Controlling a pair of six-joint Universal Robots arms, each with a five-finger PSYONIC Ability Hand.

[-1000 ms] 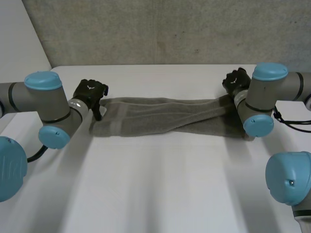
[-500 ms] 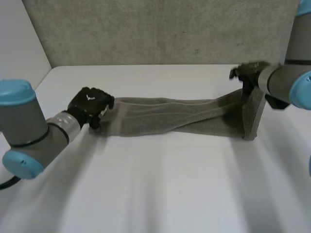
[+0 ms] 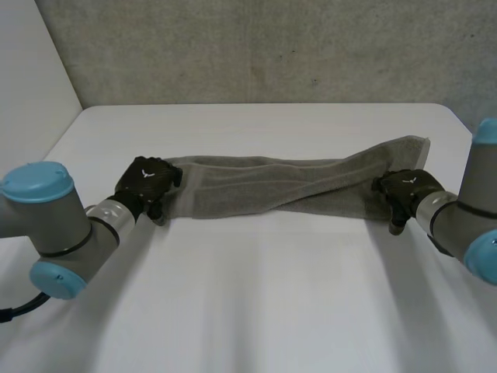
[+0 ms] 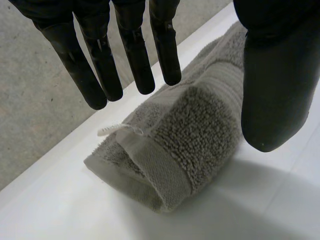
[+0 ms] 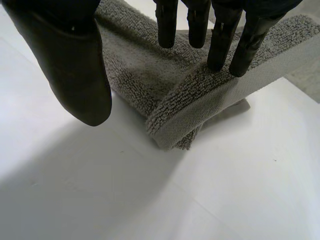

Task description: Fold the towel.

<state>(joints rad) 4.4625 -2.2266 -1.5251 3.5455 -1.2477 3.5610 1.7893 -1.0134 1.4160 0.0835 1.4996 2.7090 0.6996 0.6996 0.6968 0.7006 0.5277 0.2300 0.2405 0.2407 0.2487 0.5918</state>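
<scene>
Towel (image 3: 272, 186) lies twisted lengthwise on the worktop (image 3: 256, 303), left hand (image 3: 146, 183) over one end, right hand (image 3: 408, 188) over the other. Both hands' fingers (image 4: 134, 55) hang straight and spread, gripping nothing. Grasping only the top layer could carry the twist into the fold.

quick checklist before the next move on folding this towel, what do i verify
1. Left robot hand free of cloth: ok, fingers straight at one end of the towel.
2. Right robot hand free of cloth: ok, fingers straight at the other end.
3. Towel lying flat: not ok, twisted and bunched along its length.
4. Towel wholly on the table: ok.
5. Corners free to pinch: cannot tell, both ends are folded over.
</scene>
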